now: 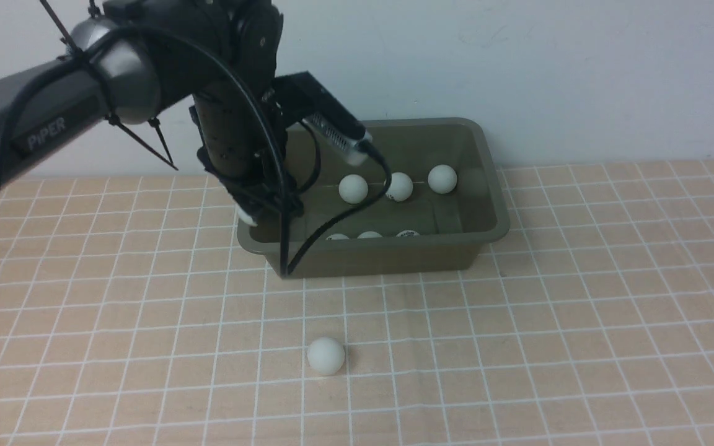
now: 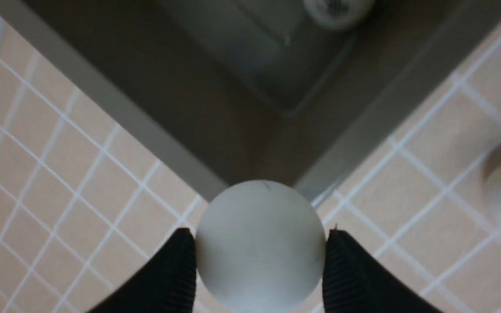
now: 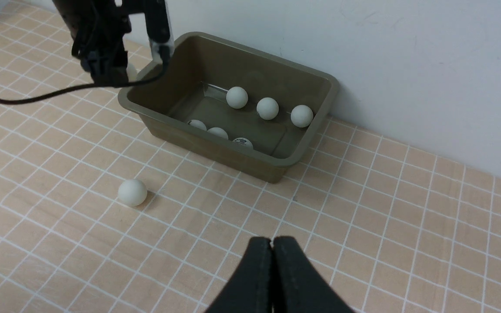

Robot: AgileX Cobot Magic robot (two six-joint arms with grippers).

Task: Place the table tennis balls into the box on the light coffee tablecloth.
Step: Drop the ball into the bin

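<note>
My left gripper is shut on a white table tennis ball, with one black finger pressed to each side of it. It hangs over the near left corner of the olive-grey box. In the front view, that ball peeks out below the left gripper, at the box's left rim. Several balls lie inside the box. One ball rests loose on the light coffee tablecloth, in front of the box. My right gripper is shut and empty, above the cloth.
The box stands against a white wall at the back. The left arm's black cable droops across the box's front left part. The loose ball lies a few grid squares from the box's front wall.
</note>
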